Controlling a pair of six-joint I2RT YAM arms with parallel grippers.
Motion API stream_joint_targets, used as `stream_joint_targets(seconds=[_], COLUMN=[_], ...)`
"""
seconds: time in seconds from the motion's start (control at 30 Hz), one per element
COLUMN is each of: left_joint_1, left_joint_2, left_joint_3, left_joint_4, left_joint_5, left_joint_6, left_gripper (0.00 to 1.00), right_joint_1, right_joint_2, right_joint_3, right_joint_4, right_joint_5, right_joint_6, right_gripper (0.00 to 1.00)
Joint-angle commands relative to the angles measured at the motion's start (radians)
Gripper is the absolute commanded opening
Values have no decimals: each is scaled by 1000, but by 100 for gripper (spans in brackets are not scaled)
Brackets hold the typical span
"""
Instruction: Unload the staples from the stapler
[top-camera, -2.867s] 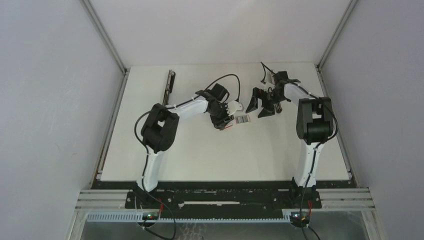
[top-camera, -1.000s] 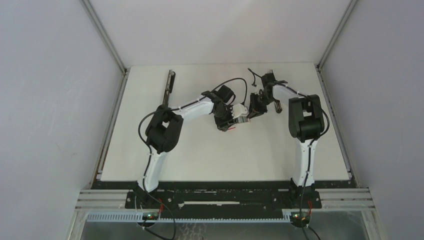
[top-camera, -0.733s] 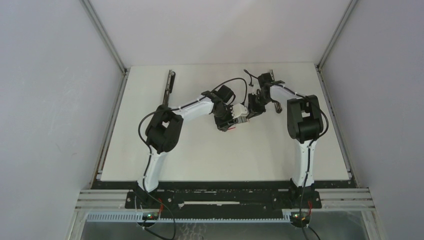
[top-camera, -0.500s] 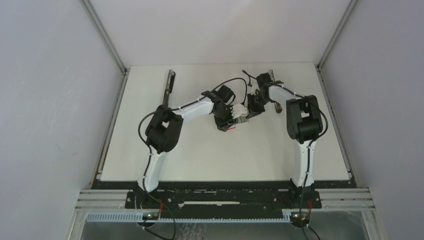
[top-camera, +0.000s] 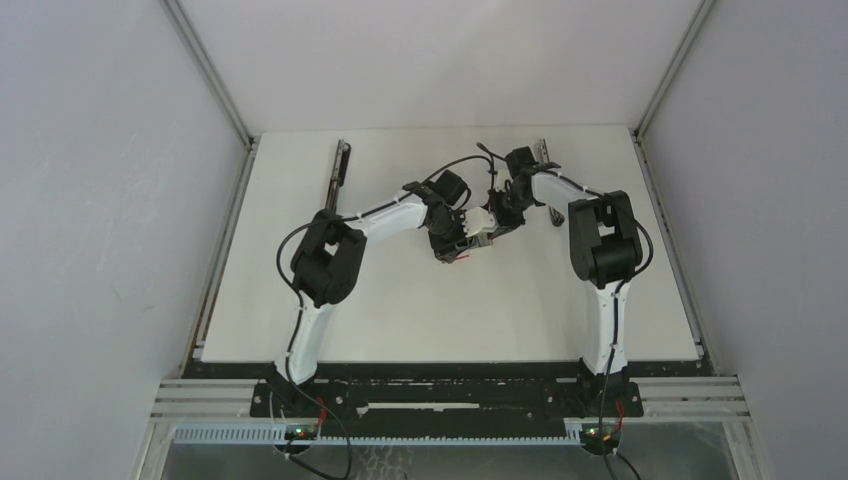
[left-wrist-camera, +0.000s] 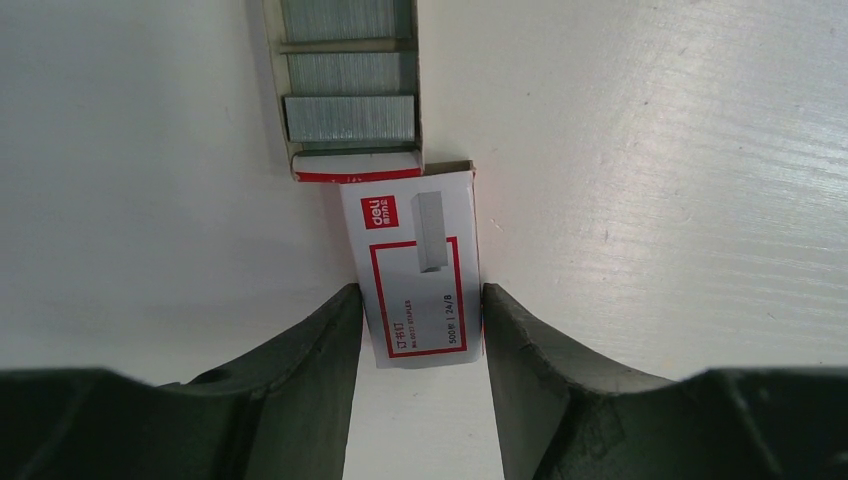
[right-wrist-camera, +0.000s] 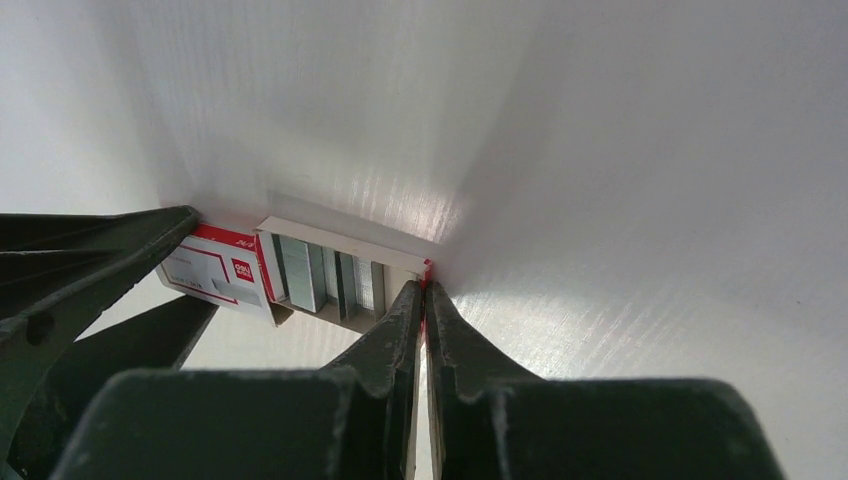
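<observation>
Left gripper (left-wrist-camera: 420, 297) clamped on the red-and-white sleeve (left-wrist-camera: 418, 260) of a staple box, with one finger against each long side. The sleeve lies flat on the white table (left-wrist-camera: 650, 200). Beyond the sleeve's far mouth the inner tray (left-wrist-camera: 352, 167) lies fully out, its red end flap touching the sleeve. Staples (left-wrist-camera: 349, 118): grey metallic strips lying side by side in the exposed tray, several rows in view. Right gripper (right-wrist-camera: 424, 292), reaching from the opposite side, is pinched tight on the tray's red-edged end wall, with only the thin card between its fingers. Farthest back, near the table's left edge and well apart from both grippers, lies the stapler (top-camera: 338, 172), a long dark bar. Its contents are too small to tell.
</observation>
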Motion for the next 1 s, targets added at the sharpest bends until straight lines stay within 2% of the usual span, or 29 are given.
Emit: stream_joint_targets(seconds=[0.0, 0.23, 0.6, 0.97], left_joint_1=[2, 1, 0, 0], left_joint_2=[-29, -55, -52, -88], left_joint_3=[-7, -45, -47, -111], left_joint_4=[27, 71, 73, 120], left_joint_5=[-16, -58, -53, -43], left_joint_6=[10, -2, -9, -29], left_gripper=[53, 52, 51, 49], right_joint_1=[6, 8, 14, -5], right_joint_2=[-76, -97, -83, -54], right_joint_3=[2, -3, -6, -9], right_joint_4=[0, -13, -21, -28], right_joint_5=[26, 22, 12, -7], right_joint_6=[-29, -33, -34, -29], right_gripper=[2, 2, 2, 3])
